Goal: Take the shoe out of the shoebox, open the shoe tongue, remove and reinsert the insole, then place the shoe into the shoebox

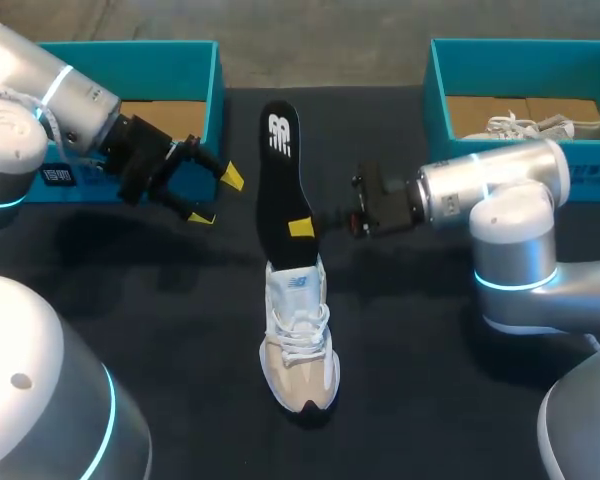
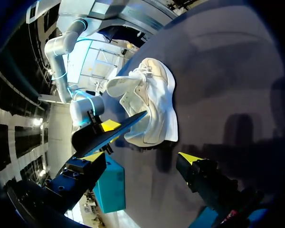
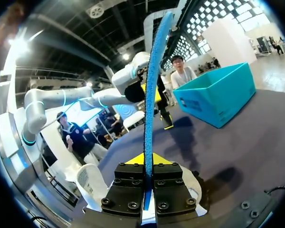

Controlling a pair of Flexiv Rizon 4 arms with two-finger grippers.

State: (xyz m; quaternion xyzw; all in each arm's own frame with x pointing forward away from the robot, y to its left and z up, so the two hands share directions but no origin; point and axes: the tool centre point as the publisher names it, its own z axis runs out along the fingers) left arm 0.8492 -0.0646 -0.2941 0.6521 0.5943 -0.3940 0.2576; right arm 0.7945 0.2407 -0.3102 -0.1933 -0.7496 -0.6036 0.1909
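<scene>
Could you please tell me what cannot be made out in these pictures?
Head view: the insole covers the shoe opening, so whether its lower end is inside is hidden.
Head view: my left arm hides part of the left shoebox.
Right wrist view: the right tool hides most of the shoe.

Dark matte table top (image 1: pixel 180 330)

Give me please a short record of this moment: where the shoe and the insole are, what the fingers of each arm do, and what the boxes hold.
shoe: on the table between the arms, outside both boxes
insole: lifted, one end at the shoe's opening, the rest pointing away from the shoe
right fingers: shut on the insole, near its middle
left fingers: open, holding nothing, beside the left box
left box: teal, no shoe visible inside
right box: teal, holds a second shoe
</scene>
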